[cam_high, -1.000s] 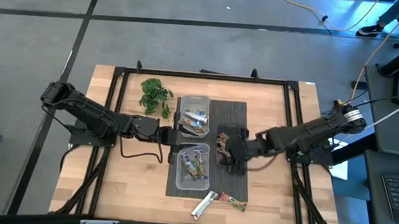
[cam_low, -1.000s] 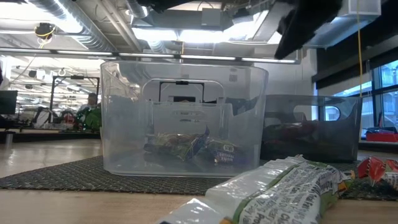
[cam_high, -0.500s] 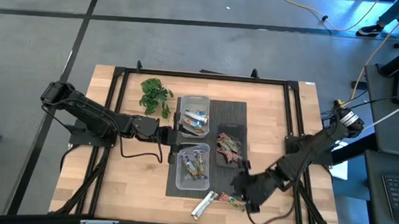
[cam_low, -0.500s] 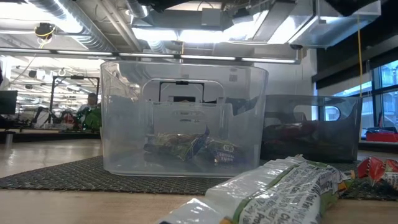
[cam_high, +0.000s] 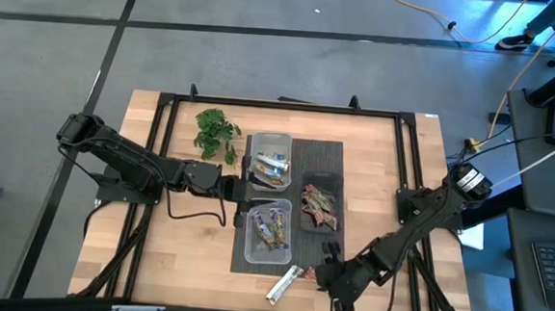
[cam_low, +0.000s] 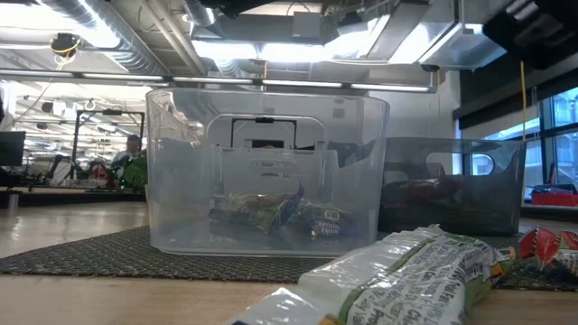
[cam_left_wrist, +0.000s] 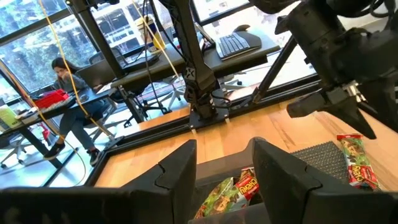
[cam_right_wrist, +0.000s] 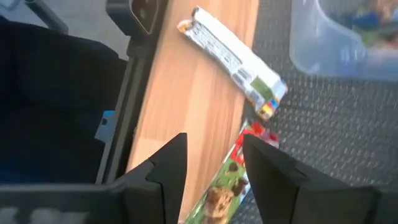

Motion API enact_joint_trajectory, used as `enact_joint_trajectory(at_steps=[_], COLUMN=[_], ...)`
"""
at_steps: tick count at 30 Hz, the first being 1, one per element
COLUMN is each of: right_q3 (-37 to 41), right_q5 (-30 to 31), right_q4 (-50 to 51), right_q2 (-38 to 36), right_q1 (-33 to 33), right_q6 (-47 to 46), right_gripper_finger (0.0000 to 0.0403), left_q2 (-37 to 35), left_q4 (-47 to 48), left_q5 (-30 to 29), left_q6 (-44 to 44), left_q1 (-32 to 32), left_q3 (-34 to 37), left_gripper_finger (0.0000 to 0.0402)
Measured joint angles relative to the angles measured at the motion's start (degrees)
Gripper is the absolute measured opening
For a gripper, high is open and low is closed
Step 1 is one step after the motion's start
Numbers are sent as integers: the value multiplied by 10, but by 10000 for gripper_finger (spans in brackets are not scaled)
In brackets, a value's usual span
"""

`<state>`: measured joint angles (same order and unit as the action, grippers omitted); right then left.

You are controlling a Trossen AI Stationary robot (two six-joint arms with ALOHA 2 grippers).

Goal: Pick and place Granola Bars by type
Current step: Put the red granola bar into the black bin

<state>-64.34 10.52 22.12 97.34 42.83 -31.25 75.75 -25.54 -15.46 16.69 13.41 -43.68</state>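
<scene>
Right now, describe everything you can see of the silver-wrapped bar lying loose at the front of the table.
The silver bar is a flat, narrow packet in a shiny silver-white wrapper with green print and a small coloured patch near one crimped end. It lies flat and at an angle on the bare wooden table, at the front edge of the dark mat, outside the tubs. A red-and-green bar lies close beside it. The right gripper hovers over that neighbour with fingers apart; nothing grips the silver bar.

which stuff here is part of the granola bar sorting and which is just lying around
Part of the job:
- silver bar loose on the table
- red and green bar under the right gripper
- bars in the three tubs

Just lying about:
- leafy sprig
- dark mat
</scene>
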Motion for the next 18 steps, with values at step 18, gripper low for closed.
enact_joint_trajectory(at_steps=[18], right_q3=[0], right_q5=[2], right_q4=[27], right_q2=[32], right_q1=[13], right_q6=[-119], right_gripper_finger=[297], left_q2=[0], left_q4=[1], left_q5=[1], left_q6=[0], left_q1=[0], left_q3=[0], left_gripper_finger=[152])
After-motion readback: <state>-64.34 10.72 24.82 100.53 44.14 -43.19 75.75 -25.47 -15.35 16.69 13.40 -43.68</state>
